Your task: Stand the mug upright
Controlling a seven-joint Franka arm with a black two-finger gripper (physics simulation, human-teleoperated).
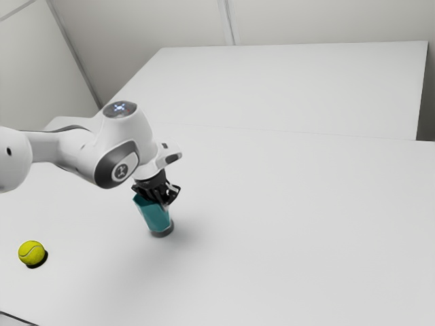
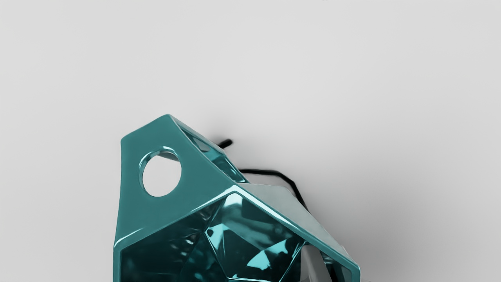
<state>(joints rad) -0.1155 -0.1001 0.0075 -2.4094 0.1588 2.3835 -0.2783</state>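
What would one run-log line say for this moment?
gripper: at mug's rim | mug: mouth up, seems to lean | tennis ball: apart from both

Premises: lab-like room, exact type undetermined. White tabletop (image 1: 285, 231) noted beneath the gripper (image 1: 165, 201); second white surface (image 1: 292, 81) beyond it; pale, seamed walls (image 1: 149, 24) farther behind; robot arm (image 1: 64, 146) carrying it.

There is one shiny blue-green mug (image 1: 155, 217) with flat sides, and one round, bright yellow tennis ball (image 1: 31, 252). I count one white robot arm (image 1: 139, 132) with smooth, rounded parts and one black two-finger gripper (image 1: 165, 202). There are two flat white tabletops (image 1: 306, 224).
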